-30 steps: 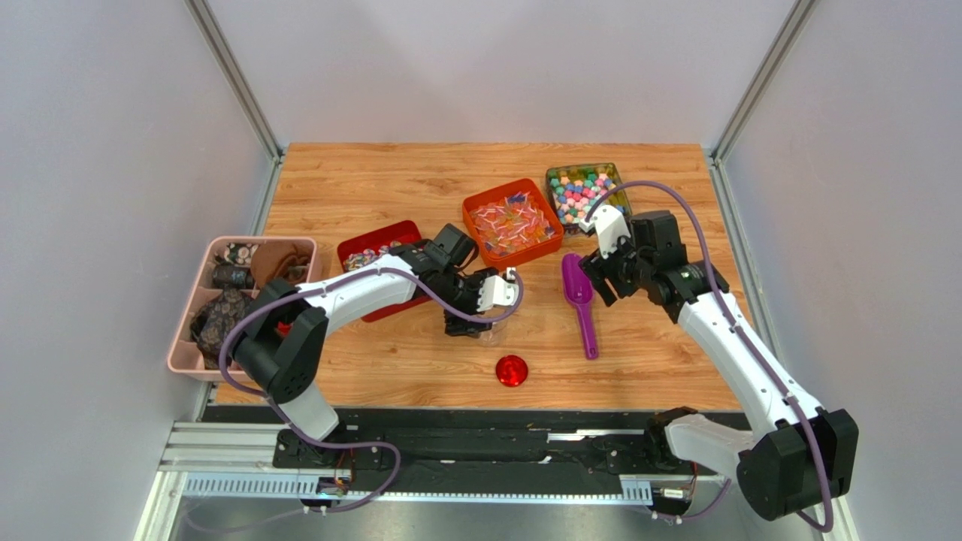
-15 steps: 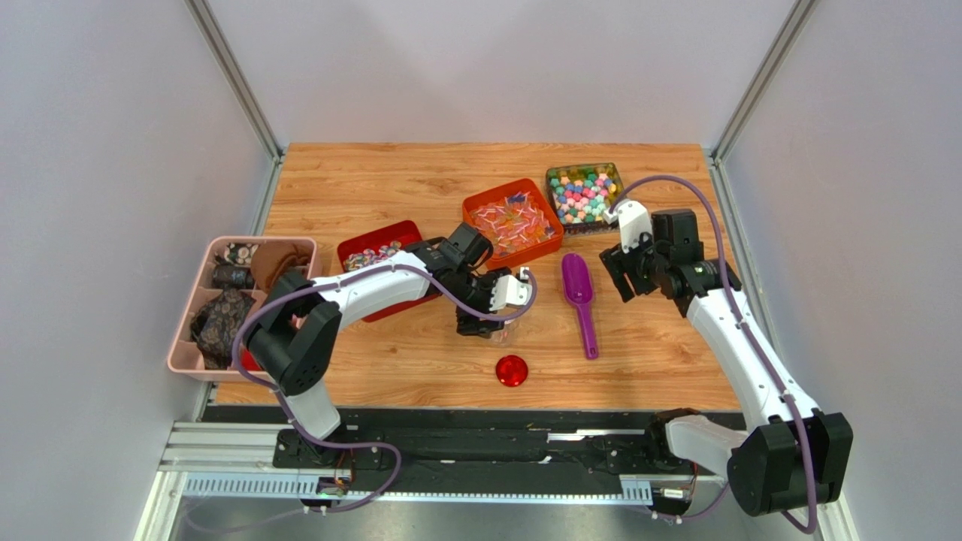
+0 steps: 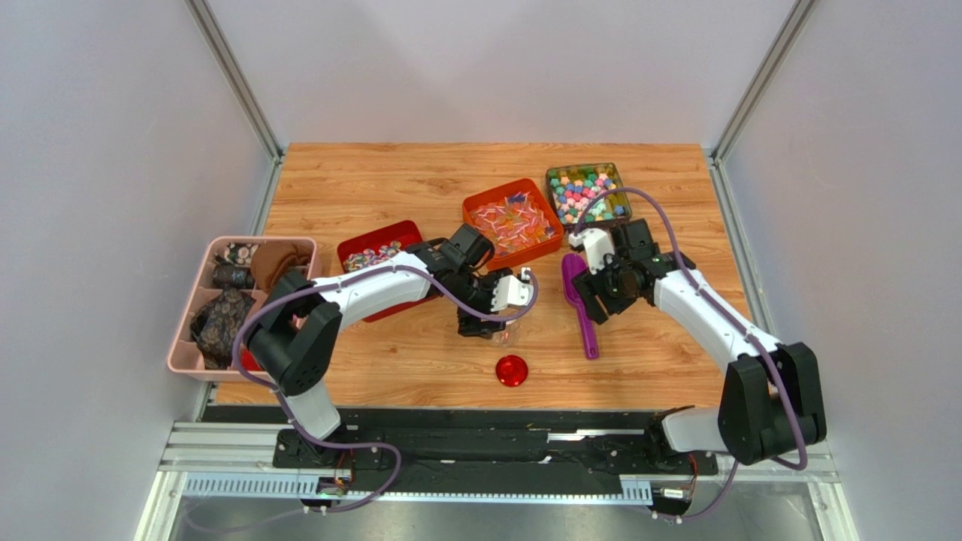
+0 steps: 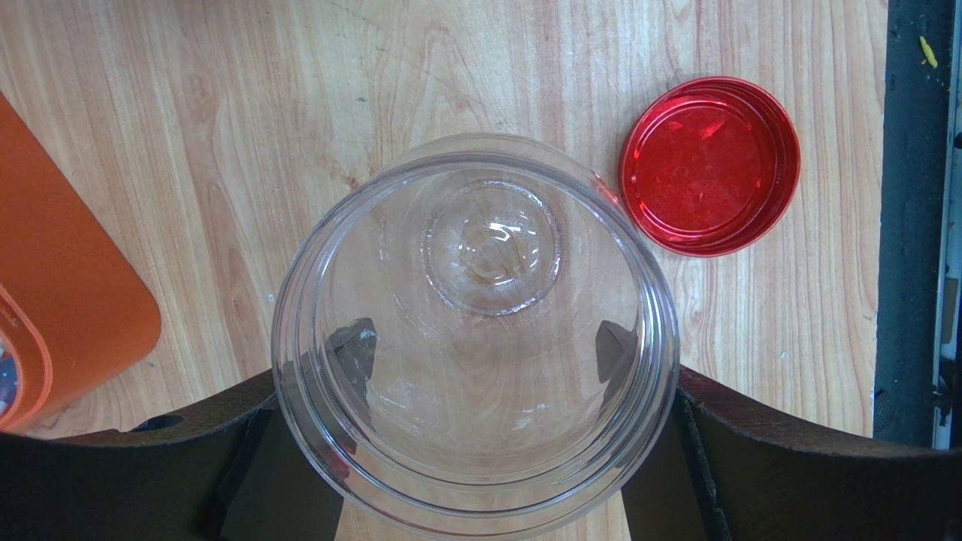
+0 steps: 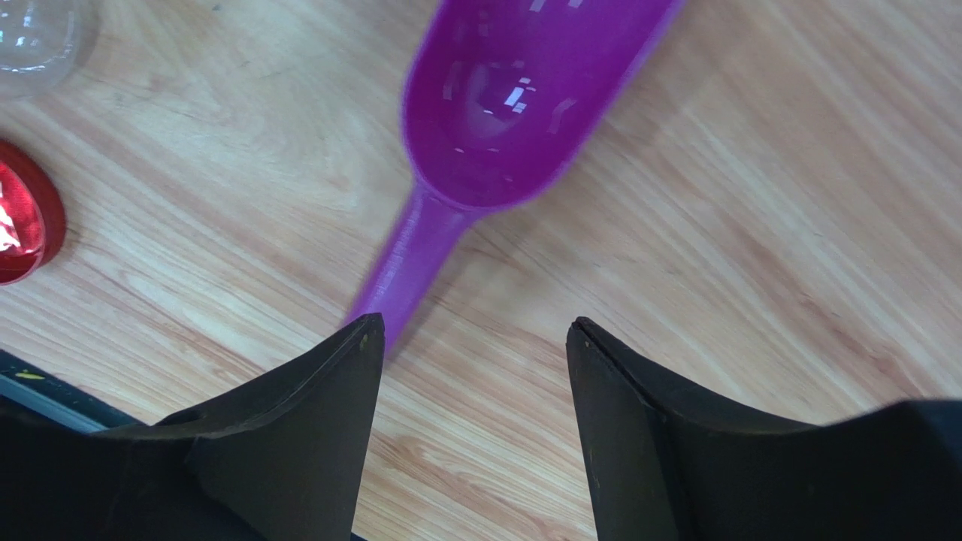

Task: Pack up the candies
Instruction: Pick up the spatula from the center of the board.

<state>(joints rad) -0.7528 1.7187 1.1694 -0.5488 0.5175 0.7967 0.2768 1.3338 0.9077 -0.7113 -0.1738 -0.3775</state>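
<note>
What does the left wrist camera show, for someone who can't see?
An empty clear jar is held in the left gripper. A red lid lies beside it on the wooden table, with an orange tray's corner at left.

The wooden counter [image 3: 395, 186] carries three trays along its far half: a red tray [image 3: 377, 233], an orange tray [image 3: 506, 186] and a green tray [image 3: 583, 168]. A pink divided tray [image 3: 181, 338] sits across the left edge. A purple scoop [image 3: 587, 327] lies right of centre. An upright clear jar [image 4: 474, 338] is just beside a red lid [image 3: 512, 370], not touching it.
</note>
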